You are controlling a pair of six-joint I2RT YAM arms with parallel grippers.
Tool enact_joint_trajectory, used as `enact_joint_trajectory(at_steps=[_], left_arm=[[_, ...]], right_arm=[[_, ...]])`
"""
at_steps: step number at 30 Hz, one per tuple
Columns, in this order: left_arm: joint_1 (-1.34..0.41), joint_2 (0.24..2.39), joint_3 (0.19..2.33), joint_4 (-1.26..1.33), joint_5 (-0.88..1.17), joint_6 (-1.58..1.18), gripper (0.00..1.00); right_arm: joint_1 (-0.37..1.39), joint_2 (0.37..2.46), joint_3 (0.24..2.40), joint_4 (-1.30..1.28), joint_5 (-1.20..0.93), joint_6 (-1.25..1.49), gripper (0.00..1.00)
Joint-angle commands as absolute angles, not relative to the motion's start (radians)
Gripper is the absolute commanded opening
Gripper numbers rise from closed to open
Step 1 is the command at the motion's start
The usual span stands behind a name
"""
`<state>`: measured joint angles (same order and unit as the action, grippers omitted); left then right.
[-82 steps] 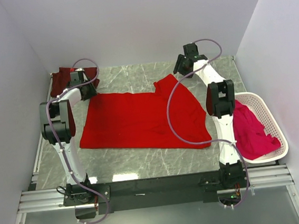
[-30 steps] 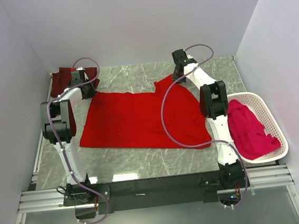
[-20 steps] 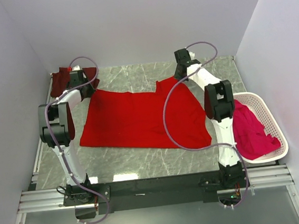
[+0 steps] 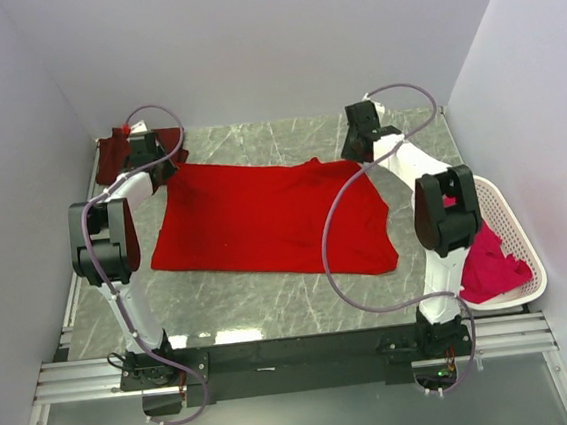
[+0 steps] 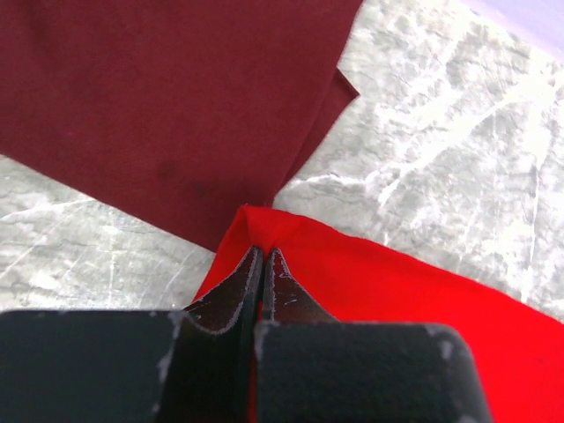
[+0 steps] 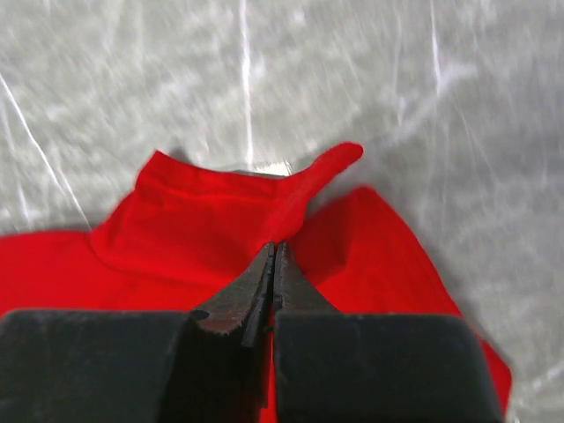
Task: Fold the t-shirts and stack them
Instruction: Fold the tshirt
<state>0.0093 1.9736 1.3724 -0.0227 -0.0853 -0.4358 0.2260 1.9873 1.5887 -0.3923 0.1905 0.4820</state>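
The right end effector [image 4: 350,153], pinched on the bright red t-shirt [image 4: 264,219], has moved only slightly to the right and lower, still in the upper middle of the frame. The peak of cloth that stood up at the shirt's upper right is now drawn out, so its far edge runs almost straight. The right arm's elbow has moved over the white basket [image 4: 514,225], hiding more of the pinkish-red t-shirt [image 4: 492,265] — and the left end effector [image 4: 161,160] has drawn its corner slightly toward the upper left.
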Motion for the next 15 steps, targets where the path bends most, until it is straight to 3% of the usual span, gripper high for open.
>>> enact_joint_trajectory(at_steps=[1,15], left_arm=[[0.008,1.928,1.368,0.003,-0.149,-0.456,0.01],[0.009,1.875,1.319,-0.077,-0.253,-0.511,0.01]], right_arm=[[0.222,1.876,1.507,-0.328,0.183,0.502,0.00],[0.259,1.585,1.172,-0.288,0.170,0.561,0.00]])
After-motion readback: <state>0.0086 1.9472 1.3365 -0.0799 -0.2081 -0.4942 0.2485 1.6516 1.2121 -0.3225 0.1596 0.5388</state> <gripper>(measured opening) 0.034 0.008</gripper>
